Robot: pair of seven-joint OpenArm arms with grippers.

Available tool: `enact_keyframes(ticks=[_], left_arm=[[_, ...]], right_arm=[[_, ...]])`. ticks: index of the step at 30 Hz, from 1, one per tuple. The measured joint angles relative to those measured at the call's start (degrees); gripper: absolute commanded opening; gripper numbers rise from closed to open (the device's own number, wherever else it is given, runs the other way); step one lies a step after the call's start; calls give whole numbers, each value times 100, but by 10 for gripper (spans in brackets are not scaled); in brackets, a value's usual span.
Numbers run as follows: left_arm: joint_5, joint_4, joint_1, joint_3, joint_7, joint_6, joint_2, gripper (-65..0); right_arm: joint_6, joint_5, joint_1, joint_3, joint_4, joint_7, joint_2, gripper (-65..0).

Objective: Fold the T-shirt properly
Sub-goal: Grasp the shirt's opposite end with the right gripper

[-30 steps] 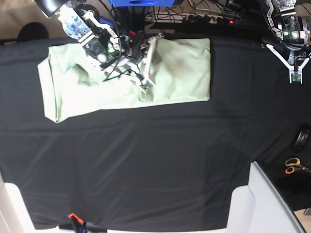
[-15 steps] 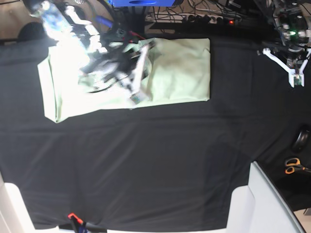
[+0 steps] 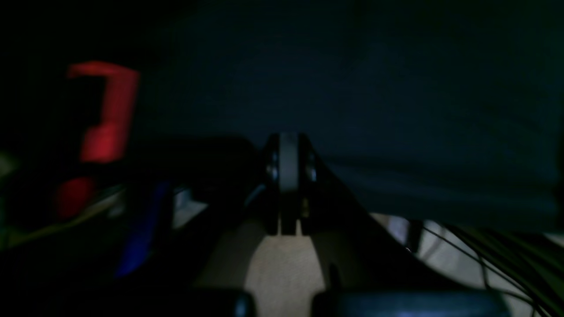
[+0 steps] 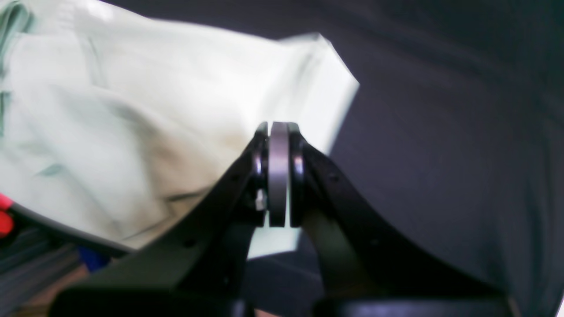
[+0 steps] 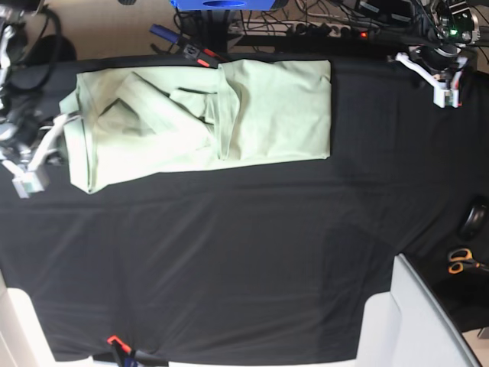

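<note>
From my base view, scissors (image 5: 461, 261) lie at the table's (image 5: 229, 267) near right edge. Farther back, the T-shirt (image 5: 200, 122) lies folded along the far side. My right gripper (image 5: 29, 181) hangs just off its left end, jaws pressed together, empty. My left gripper (image 5: 445, 96) sits far right, jaws shut too.

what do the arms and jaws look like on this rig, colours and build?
Both grippers have white, angular, V-shaped finger frames seen from the base view: right gripper, left gripper. From the wrist cameras the jaws are black, curved arms meeting at grey pads. The left arm's housing is silver-black with a green light and dark cables.
</note>
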Motion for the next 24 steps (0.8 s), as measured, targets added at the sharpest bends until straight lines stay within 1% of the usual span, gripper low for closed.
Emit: enact_keyframes(ticks=[1, 3, 4, 6, 8, 10, 12, 15, 17, 20, 22, 24], left_arm=[[0, 2, -11, -2, -11, 4, 17, -650], [15, 2, -13, -2, -9, 4, 0, -650], [7, 2, -11, -4, -13, 4, -2, -650], [-2, 2, -11, -13, -13, 7, 0, -650], [2, 2, -11, -13, -11, 4, 0, -650], [-2, 2, -13, -13, -13, 4, 0, -650], [-2, 2, -11, -13, -11, 7, -2, -650], [-2, 2, -11, -13, -11, 4, -2, -650], [-2, 2, -11, -13, -11, 4, 0, -650], [-2, 2, -7, -13, -11, 7, -4, -650], [-2, 0, -4, -13, -15, 4, -4, -650], [-2, -4, 7, -13, -13, 4, -7, -650]], right_arm=[[-7, -2, 136, 275, -273, -79, -31, -605], [-26, -7, 354, 807, -748, -201, -79, -532], [11, 17, 450, 1054, -957, -245, -79, -483], [-20, -42, 586, 1410, -1309, -391, -46, -367], [-33, -37, 660, 1552, -1547, -472, -46, -267], [-11, 15, 684, 1554, -1707, -498, -66, -190], [-13, 317, 695, 1541, -1886, -470, -81, -165], [-17, 776, 699, 1530, -2271, -562, -57, -164], [-15, 960, 704, 1528, -2540, -579, -15, -164], [-20, 1174, 726, 1528, -2861, -586, 133, -162], [-22, 1235, 780, 1528, -3027, -579, 273, -162], [-22, 1432, 809, 1528, -3165, -570, 417, -162]])
